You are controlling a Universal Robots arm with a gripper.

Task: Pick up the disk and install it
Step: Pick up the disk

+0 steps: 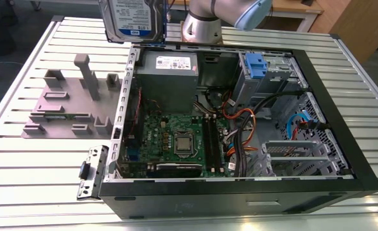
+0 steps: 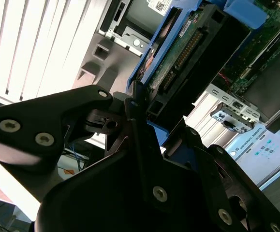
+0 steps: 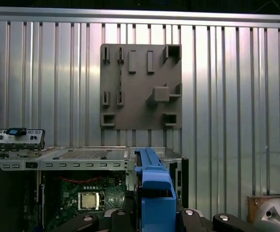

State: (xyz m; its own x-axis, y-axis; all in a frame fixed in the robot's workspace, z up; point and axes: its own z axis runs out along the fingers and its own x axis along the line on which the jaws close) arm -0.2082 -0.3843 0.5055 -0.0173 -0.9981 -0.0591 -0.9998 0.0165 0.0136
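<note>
The disk (image 1: pixel 134 19), silver with a white-and-blue label and a blue bracket, hangs upright in the air above the far corner of the open computer case (image 1: pixel 343 120), toward the exterior view's left. In the second wrist view my gripper (image 2: pixel 144 116) is shut on the disk (image 2: pixel 188 43), its black fingers (image 2: pixel 130 108) clamping the blue bracket's edge. The first wrist view shows the disk (image 3: pixel 152 188) edge-on between the gripper's (image 3: pixel 152 220) black fingers, high over the case and the table.
A grey power-supply box (image 1: pixel 169 77) and a drive cage with a blue latch (image 1: pixel 256 65) sit at the case's far side. A grey fixture plate (image 1: pixel 67 106) lies left of the case. A loose metal bracket (image 1: pixel 91 171) rests by the case's near-left corner. The arm's base (image 1: pixel 202 24) stands behind.
</note>
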